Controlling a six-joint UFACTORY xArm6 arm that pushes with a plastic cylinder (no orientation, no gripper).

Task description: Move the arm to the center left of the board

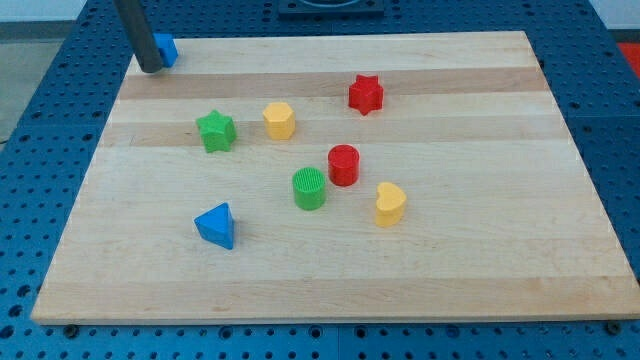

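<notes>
My tip rests at the top left corner of the wooden board, touching the left side of a blue block that the rod partly hides. A green star lies below and right of the tip. A yellow hexagon block sits right of the star. A red star is toward the view's top right. A red cylinder, a green cylinder and a yellow heart-shaped block cluster near the middle. A blue triangle lies at the lower left.
The board lies on a blue perforated table that surrounds it on all sides. A dark robot base shows at the view's top edge.
</notes>
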